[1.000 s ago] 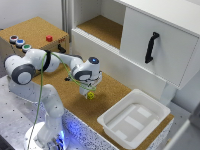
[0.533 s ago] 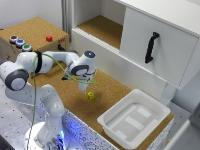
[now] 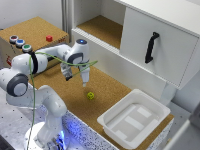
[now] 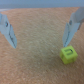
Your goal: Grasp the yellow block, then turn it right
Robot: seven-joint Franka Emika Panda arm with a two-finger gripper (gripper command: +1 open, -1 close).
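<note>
Arm w/ gripper (image 3: 76, 79) hangs over the cork-covered table (image 3: 107, 90), fingers pointing down, jaws spread wide & holding nothing. In the wrist view the two fingers (image 4: 7, 31) stand far apart w/ bare cork between them. The yellow block (image 3: 90, 95) sits on the cork, just beside the gripper on the exterior view's right & a bit nearer the camera, not touching either finger. Wrist view shows the block (image 4: 68, 53) near one finger's tip but outside the gap's middle; dark mark on its top face, too blurred to read.

Surface: brown speckled cork sheet running from the raised cork-topped box (image 3: 31, 29) at the exterior view's left across to the white tray (image 3: 134, 118) at the exterior view's right. Tray sits on the cork near the table's front edge, well apart from the block. On the raised box: small red cube (image 3: 49, 38) on top & three round buttons (image 3: 20, 43) along its near edge, coloured caps, blurry.

Room: white cabinet (image 3: 160, 45) behind the table, sliding door w/ black handle (image 3: 151, 47) covering the right half; left half open, cork shelf (image 3: 102, 27) inside. A green cable (image 3: 34, 95) loops around the arm's links. Arm base stands on a perforated metal plate (image 3: 15, 135) below the table's front, w/ blue light at its foot.
</note>
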